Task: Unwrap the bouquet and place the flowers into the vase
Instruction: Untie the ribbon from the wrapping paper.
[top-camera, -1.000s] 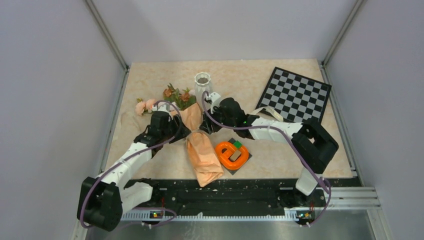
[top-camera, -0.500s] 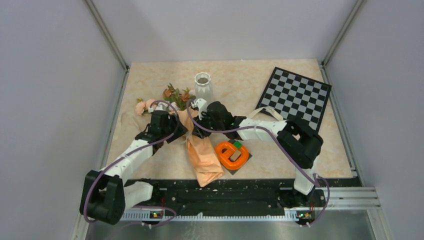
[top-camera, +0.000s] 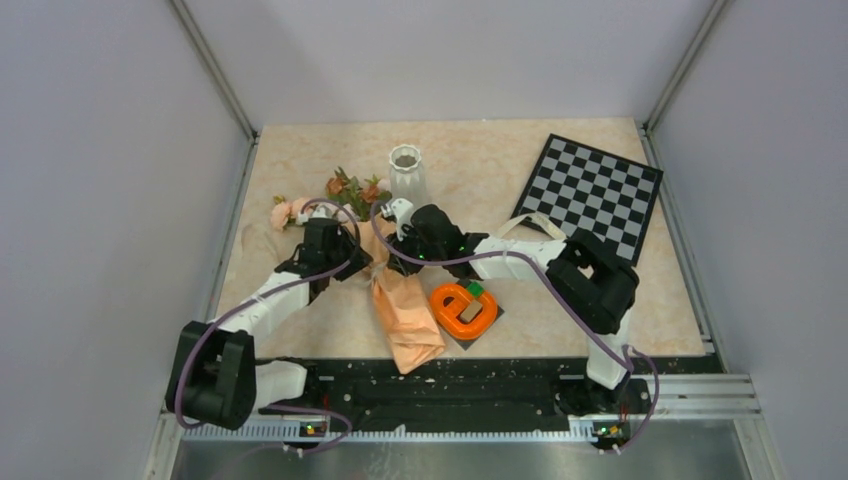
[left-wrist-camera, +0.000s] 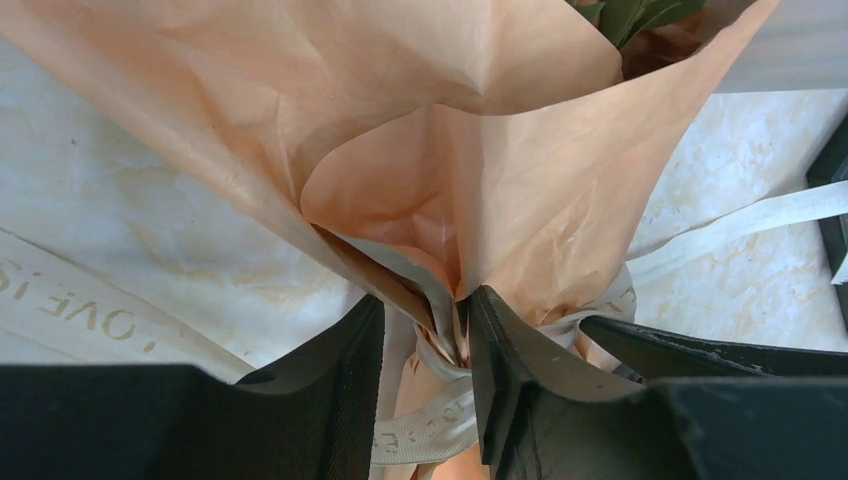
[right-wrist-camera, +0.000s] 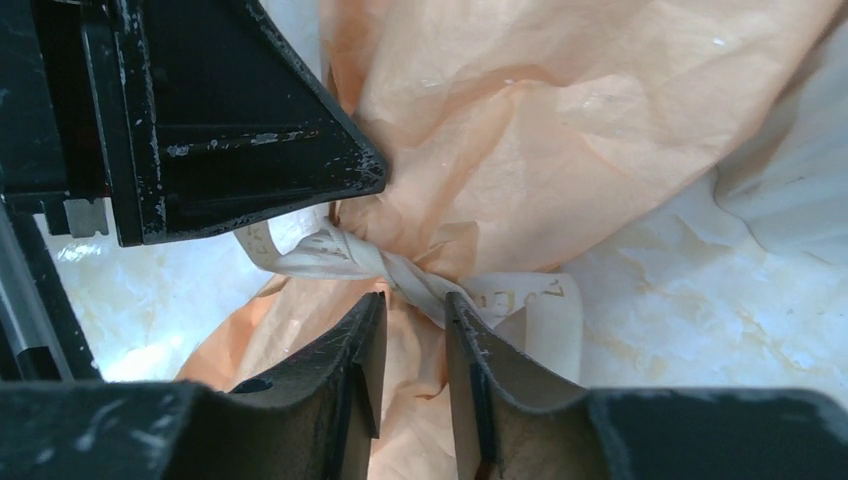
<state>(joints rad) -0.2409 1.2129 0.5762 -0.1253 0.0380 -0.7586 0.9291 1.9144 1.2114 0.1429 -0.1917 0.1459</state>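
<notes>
The bouquet (top-camera: 406, 312) lies on the table in peach paper, its neck (left-wrist-camera: 520, 200) cinched by a cream ribbon (right-wrist-camera: 400, 270). The flowers (top-camera: 352, 190) stick out of its far end, left of the ribbed white vase (top-camera: 405, 172). My left gripper (left-wrist-camera: 428, 300) comes at the neck from the left, and its fingers (left-wrist-camera: 510, 370) are closing on a paper fold and the ribbon loop. From the right, my right gripper (right-wrist-camera: 414, 298) stands open by a narrow gap, with the twisted ribbon lying across its tips and touching the right one.
An orange plastic ring (top-camera: 463, 308) on a small dark pad sits just right of the wrap's lower end. A checkerboard (top-camera: 592, 188) lies at the back right. A loose ribbon tail (left-wrist-camera: 740, 215) trails over the marble-patterned table (top-camera: 300, 320). Grey walls stand on three sides.
The right arm has shifted slightly left at the bouquet's neck. Both pairs of jaws have narrowed, the left onto the neck. The left arm has shifted slightly.
</notes>
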